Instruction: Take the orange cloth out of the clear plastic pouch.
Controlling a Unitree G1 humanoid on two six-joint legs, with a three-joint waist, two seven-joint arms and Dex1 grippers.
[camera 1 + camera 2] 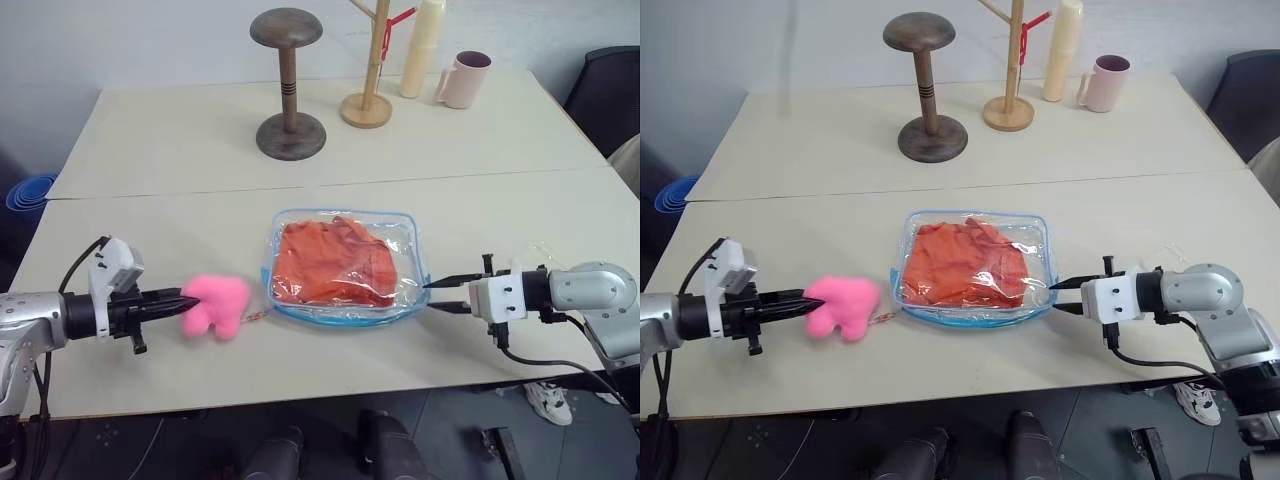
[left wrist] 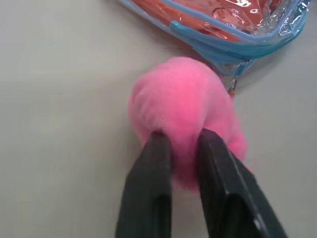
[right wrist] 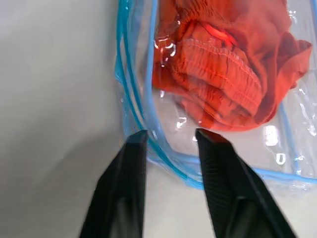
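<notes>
The clear plastic pouch (image 1: 345,268) lies flat on the tabletop (image 1: 180,150), the wrinkled orange cloth (image 1: 335,262) sealed inside. Its blue-trimmed edge is straddled by the parted, empty jaws of the right gripper (image 3: 171,136). The pink plush (image 2: 185,111) is pinched by the left gripper (image 2: 182,141).

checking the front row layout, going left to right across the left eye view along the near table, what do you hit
left gripper → pink plush → clear plastic pouch with the orange cloth inside → right gripper
</notes>
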